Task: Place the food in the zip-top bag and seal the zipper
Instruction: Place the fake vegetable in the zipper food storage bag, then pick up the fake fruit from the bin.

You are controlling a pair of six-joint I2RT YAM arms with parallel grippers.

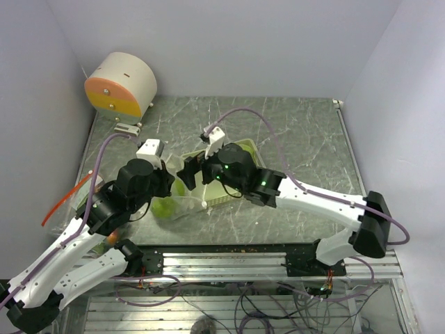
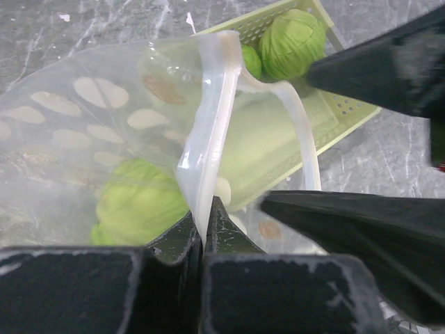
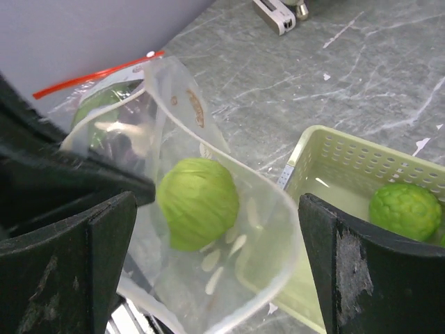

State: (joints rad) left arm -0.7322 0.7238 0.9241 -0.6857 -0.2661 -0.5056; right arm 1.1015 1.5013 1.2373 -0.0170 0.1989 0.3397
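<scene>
left hand (image 2: 206,212) is pressed together on the rim of the zip-top bag (image 2: 83,118), holding its mouth up. right hand (image 3: 217,205) is spread wide at the bag's mouth, gripping nothing. two light-green balls are inside the bag; two more balls lie in the pale-green basket (image 3: 348,163) just beside it on the desk (image 3: 313,76).

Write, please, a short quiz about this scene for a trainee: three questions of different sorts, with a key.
1. True or false: the left hand is shut on the rim of the clear plastic zip-top bag.
2. Choose one: the right hand is (A) open, (B) shut on a ball, (C) shut on the bag.
3. Short answer: what lies in the pale-green perforated plastic basket?
Key: 1 true; 2 A; 3 bumpy light-green toy balls.
</scene>
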